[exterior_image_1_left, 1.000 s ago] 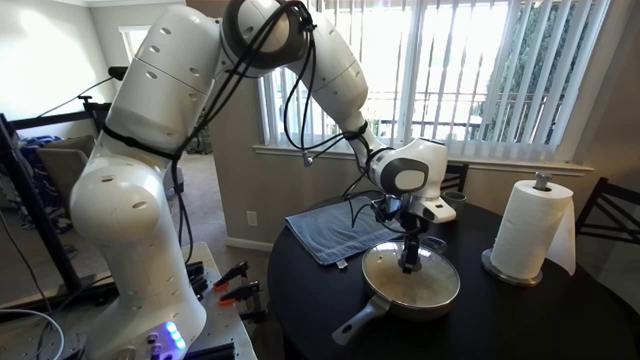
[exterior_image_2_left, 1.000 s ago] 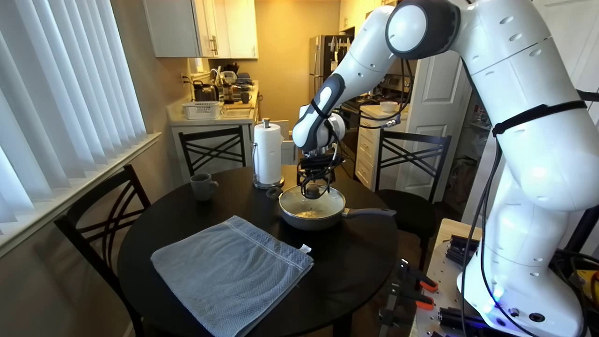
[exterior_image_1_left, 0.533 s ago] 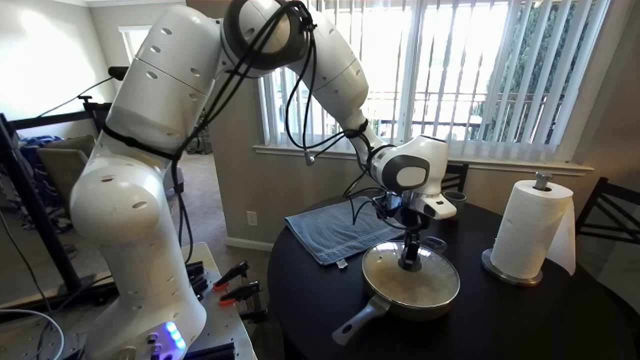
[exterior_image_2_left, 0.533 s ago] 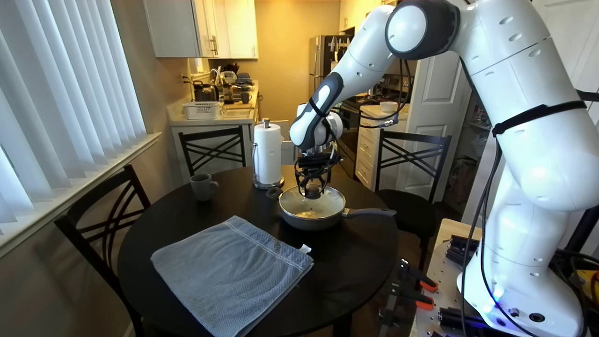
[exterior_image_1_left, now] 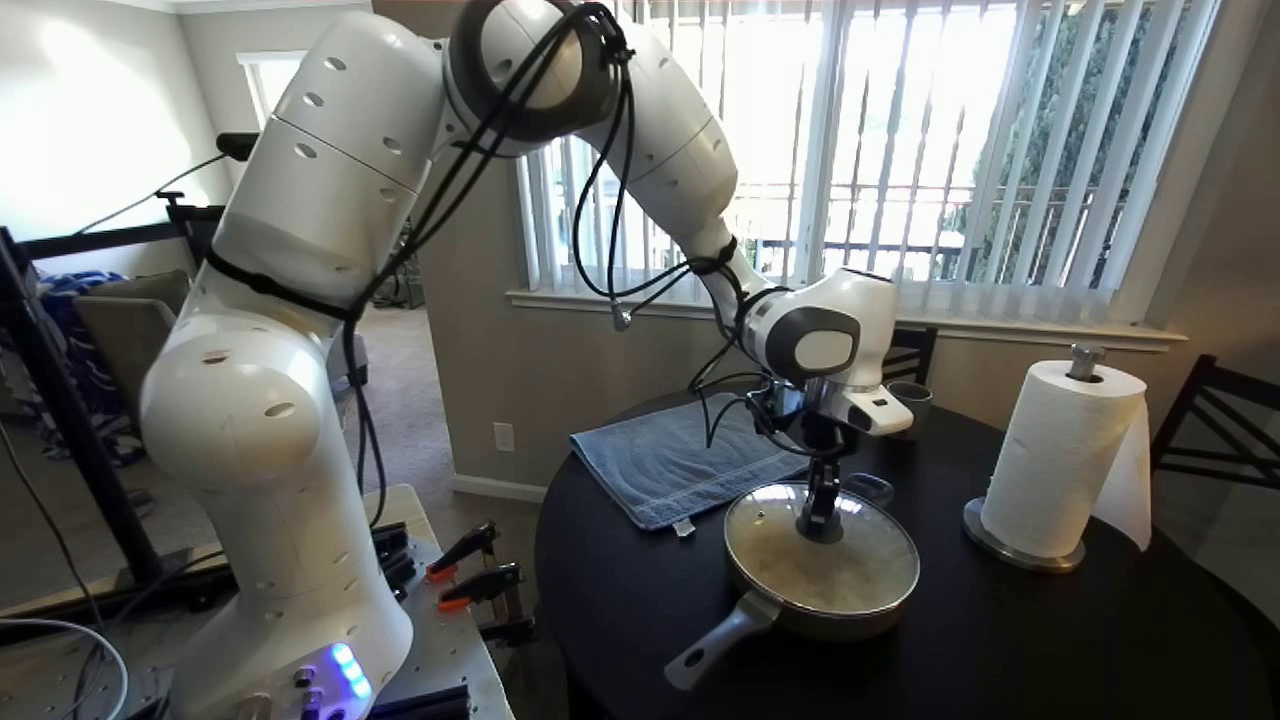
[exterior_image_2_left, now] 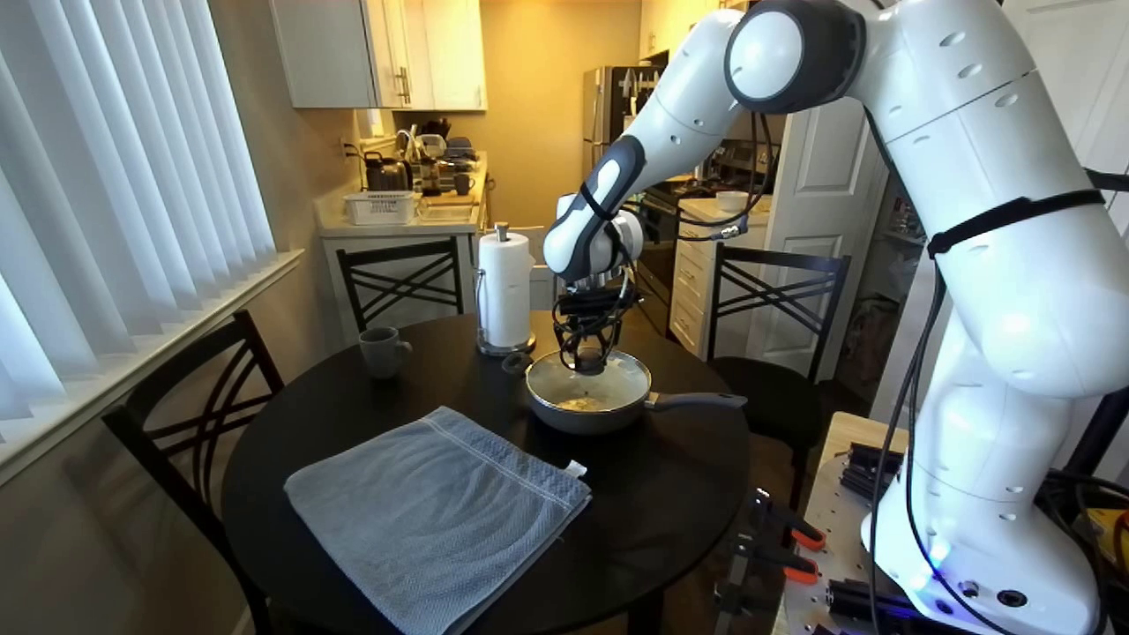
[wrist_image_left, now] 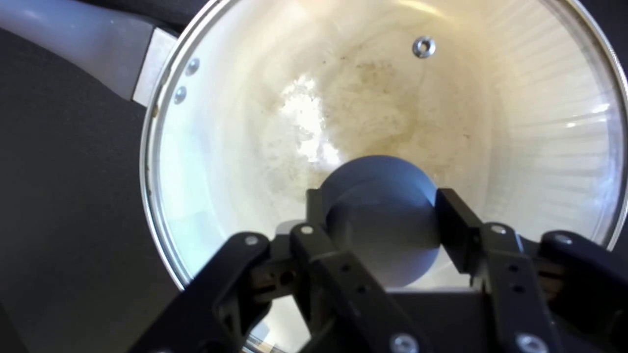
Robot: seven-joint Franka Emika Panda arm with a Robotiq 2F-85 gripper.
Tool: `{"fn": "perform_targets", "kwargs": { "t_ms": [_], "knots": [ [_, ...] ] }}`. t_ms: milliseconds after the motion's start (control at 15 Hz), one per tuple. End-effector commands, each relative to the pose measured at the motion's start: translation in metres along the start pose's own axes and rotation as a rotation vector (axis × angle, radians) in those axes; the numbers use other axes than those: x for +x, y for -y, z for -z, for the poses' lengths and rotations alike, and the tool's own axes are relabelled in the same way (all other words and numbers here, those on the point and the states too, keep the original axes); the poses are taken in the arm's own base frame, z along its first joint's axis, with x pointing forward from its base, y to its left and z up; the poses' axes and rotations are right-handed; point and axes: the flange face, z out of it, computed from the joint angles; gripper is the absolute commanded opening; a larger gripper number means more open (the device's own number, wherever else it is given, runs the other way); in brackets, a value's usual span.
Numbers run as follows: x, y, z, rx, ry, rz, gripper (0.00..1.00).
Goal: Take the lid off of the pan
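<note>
Black gripper (wrist_image_left: pixel 378 208) newly closed on the dark knob (wrist_image_left: pixel 380 245) of the glass lid (exterior_image_1_left: pixel 840 572).
It has just closed on the knob, so a lift looks like the next step. Its fingers (wrist_image_left: pixel 454 230) are drawn in to the knob's width, seemingly gripping it from both sides, though how hard I can't judge from here. The lid sits on the frying pan (exterior_image_2_left: pixel 589 422), not yet off, and the pan stands on the round table (exterior_image_2_left: pixel 635 511) near the folded towel (exterior_image_2_left: pixel 441 520).
</note>
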Motion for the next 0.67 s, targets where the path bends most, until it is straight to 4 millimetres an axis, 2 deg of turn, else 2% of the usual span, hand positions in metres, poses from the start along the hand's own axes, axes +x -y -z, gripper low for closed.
{"fn": "perform_targets", "kwargs": {
  "t_ms": [0,333,600],
  "knots": [
    [-0.003,-0.008,0.013,-0.006,-0.006,-0.016,0.32],
    [-0.002,-0.020,0.030,0.005,-0.040,-0.031,0.32],
    [-0.010,-0.014,0.042,-0.004,-0.071,0.016,0.32]
  ]
}}
